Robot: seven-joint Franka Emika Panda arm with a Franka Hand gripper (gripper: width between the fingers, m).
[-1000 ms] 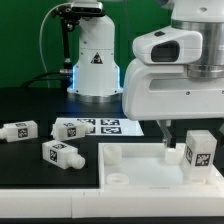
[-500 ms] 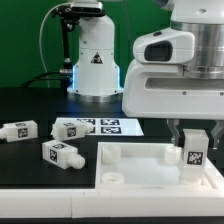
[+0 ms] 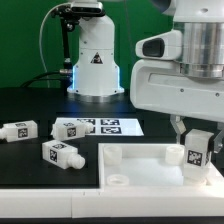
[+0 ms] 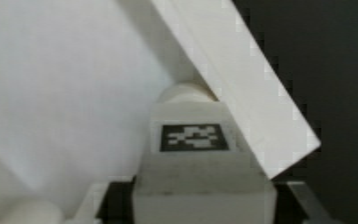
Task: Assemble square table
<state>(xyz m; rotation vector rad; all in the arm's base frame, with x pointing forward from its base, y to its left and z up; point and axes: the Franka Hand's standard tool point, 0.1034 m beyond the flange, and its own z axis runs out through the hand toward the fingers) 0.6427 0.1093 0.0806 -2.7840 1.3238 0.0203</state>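
The square table's white top (image 3: 140, 160) lies at the front, rim up, with a round socket (image 3: 118, 179) at its near corner. One white tagged leg (image 3: 197, 152) stands on end over the top's right side, slightly tilted. My gripper (image 3: 197, 138) is shut on this leg from above. In the wrist view the leg (image 4: 197, 150) fills the gap between my fingers (image 4: 300, 200), with the top's raised rim (image 4: 247, 80) running behind it. Three loose legs (image 3: 20, 131) (image 3: 72, 128) (image 3: 60, 153) lie on the black table at the exterior view's left.
The marker board (image 3: 118, 126) lies flat behind the table top. A white robot base (image 3: 95, 60) with a triangle sticker stands at the back, with a cable beside it. The arm's bulky white body (image 3: 180, 80) hangs over the top's right half.
My fingers have closed onto the upright leg, which stood free between them a second ago. The arm has shifted slightly to the exterior view's right, and the leg now leans a little.
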